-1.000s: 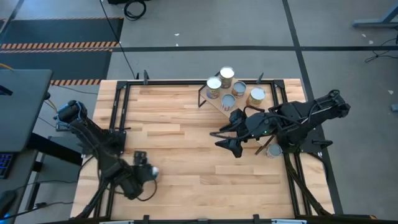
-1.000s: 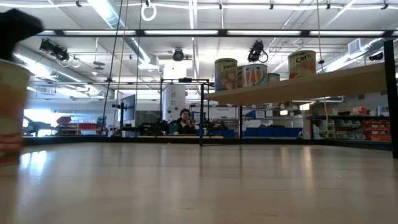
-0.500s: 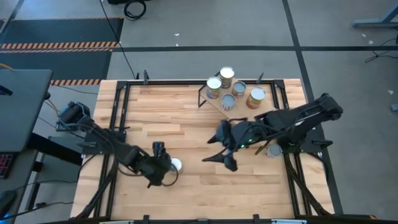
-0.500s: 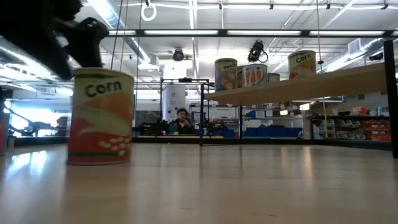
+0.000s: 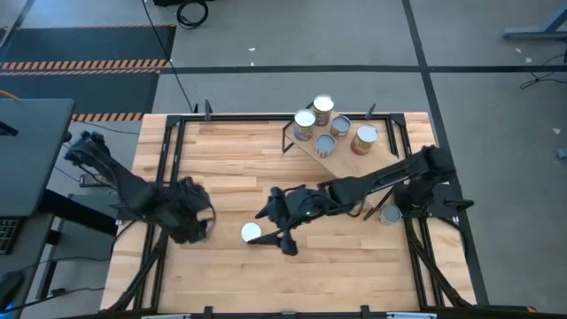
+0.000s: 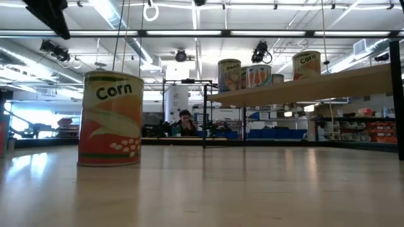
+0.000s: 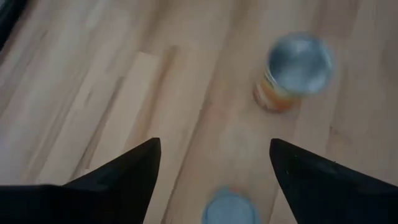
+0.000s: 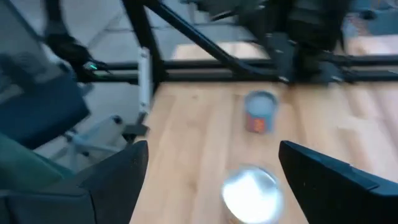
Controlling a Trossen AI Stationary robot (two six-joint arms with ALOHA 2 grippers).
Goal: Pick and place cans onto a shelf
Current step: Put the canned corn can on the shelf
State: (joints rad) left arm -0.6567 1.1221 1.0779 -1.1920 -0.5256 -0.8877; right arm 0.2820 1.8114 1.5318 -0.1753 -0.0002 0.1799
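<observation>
The light butcher-block tabletop (image 5: 239, 159) sat in a black frame on a grey workshop floor, and through the low view I saw a long hall with strip lights and a seated person (image 6: 184, 122) far behind the table.

One small tin with a white round top and an orange "Corn" label (image 5: 252, 233) stood upright on the near middle of the table, touched by nothing. In the low view it stood alone on the wood at the left. Just to its right I had the right gripper (image 5: 276, 241), the arm stretched high across the table from the right side; its dark fingers were spread wide, and in its wrist view they framed the tin's pale top (image 8: 250, 190) without touching it. A second small tin (image 8: 260, 112) showed farther off on the table in that view.

The left gripper (image 5: 202, 223) hung left of the tin, near but apart from it, its fingers spread and holding nothing.

At the far right of the table stood the light-wood plank shelf on its thin black wire frame (image 5: 312, 147), carrying five tins (image 5: 322, 109) close together. One more silver-topped tin (image 5: 389, 214) stood by the table's right edge, partly under the right arm.
</observation>
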